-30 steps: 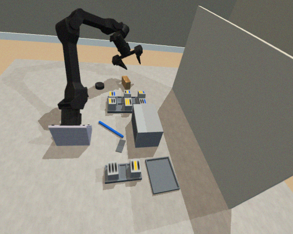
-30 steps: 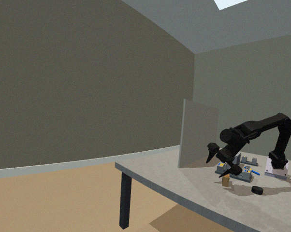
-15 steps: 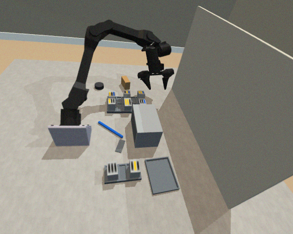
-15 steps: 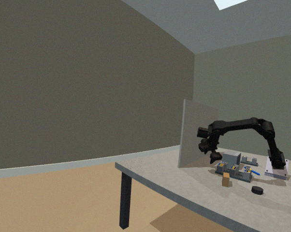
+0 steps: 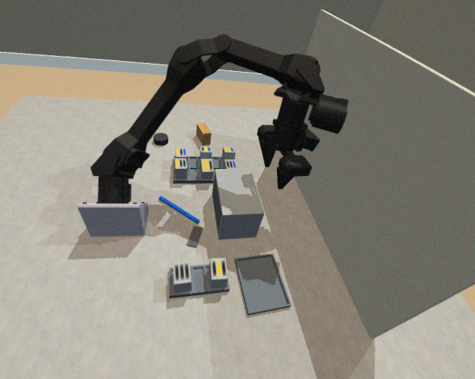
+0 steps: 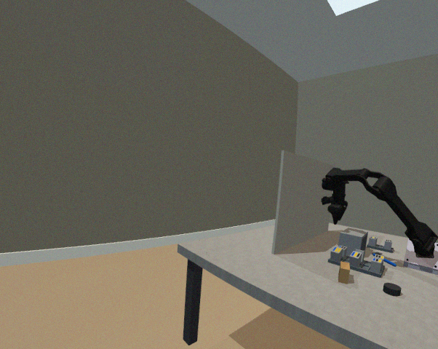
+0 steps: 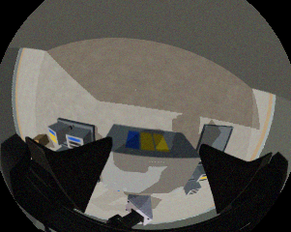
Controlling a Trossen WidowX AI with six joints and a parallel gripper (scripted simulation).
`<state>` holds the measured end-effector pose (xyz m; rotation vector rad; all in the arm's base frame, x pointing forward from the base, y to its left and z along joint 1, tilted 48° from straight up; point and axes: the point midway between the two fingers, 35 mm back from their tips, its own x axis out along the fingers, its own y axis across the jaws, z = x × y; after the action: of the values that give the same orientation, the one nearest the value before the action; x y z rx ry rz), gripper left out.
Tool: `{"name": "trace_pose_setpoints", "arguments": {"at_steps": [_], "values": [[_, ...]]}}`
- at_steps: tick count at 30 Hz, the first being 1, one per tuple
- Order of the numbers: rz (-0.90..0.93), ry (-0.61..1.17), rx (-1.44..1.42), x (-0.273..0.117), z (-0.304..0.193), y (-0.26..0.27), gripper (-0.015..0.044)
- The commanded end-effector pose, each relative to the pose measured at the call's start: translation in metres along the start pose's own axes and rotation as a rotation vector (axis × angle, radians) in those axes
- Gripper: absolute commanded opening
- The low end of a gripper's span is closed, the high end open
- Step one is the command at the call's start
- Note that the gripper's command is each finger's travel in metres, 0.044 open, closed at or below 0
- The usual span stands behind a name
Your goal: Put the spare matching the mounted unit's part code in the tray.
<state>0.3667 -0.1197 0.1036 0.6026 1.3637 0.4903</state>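
Note:
The mounted unit, a grey box [image 5: 240,225] [image 6: 351,240] [image 7: 152,169], stands mid-table. On its back, in the wrist view, a code of blue, yellow, yellow bands [image 7: 147,141] shows from left to right. My gripper [image 5: 274,176] [image 7: 159,146] is open and empty, high above the strip between the box and the tall panel. Several striped spares stand in the rear rack [image 5: 193,180]; its back right spare [image 5: 228,153] [image 6: 337,254] has yellow and blue stripes, their order hard to read. The front rack [image 5: 198,279] holds two spares. The tray [image 5: 266,295] [image 7: 215,137] is empty.
A tall grey panel [image 5: 376,183] [image 6: 300,203] stands beside the gripper. A blue rod [image 5: 178,209], a small grey plate [image 5: 195,236], an orange block [image 5: 203,133] [image 6: 344,273] and a black disc [image 5: 160,139] [image 6: 391,289] lie or stand around the racks.

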Motion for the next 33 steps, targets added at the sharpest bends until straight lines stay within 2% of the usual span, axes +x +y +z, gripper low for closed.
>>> {"name": "trace_pose_setpoints", "arguments": {"at_steps": [1,16,23,29,33], "values": [[0.038,0.003,0.001,0.003,0.001,0.005,0.0440],[0.038,0.002,-0.019,0.002,0.001,0.008,0.0440],[0.045,-0.042,-0.767,-0.012,-0.014,0.118,0.0440],[0.055,-0.091,-1.361,-0.021,-0.048,0.197,0.0440],[0.058,-0.104,-1.493,-0.023,-0.058,0.213,0.0440]]}}
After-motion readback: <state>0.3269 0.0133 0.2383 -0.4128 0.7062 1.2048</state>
